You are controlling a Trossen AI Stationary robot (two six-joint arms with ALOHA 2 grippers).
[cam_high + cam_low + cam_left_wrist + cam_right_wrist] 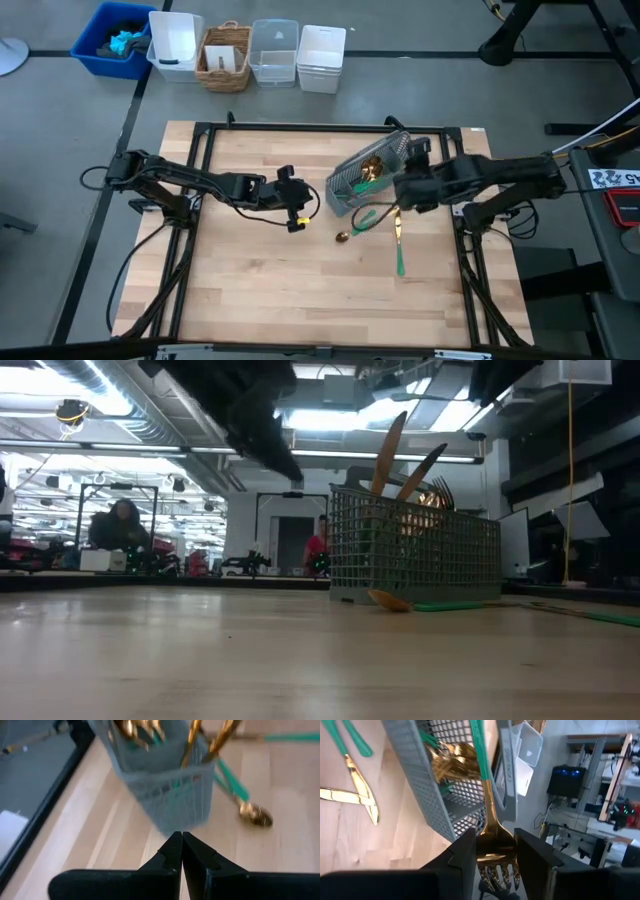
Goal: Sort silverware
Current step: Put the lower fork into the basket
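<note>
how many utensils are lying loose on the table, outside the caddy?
3: a spoon just in front of the caddy, and two knives beside it toward the right arm. Others may be hidden under the right gripper.

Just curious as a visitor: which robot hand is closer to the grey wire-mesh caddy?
The right. The right gripper is at the grey wire-mesh caddy, holding a gold fork with a teal handle over it. The left gripper moves, shut, beside it over the wooden table.

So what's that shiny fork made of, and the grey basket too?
The fork held in the right gripper looks like metal with a polished gold finish, since it gleams and mirrors the light; its green handle looks coated or plastic, hard to say which. The basket looks like dull grey plastic or coated wire, a grid of little holes.
</note>
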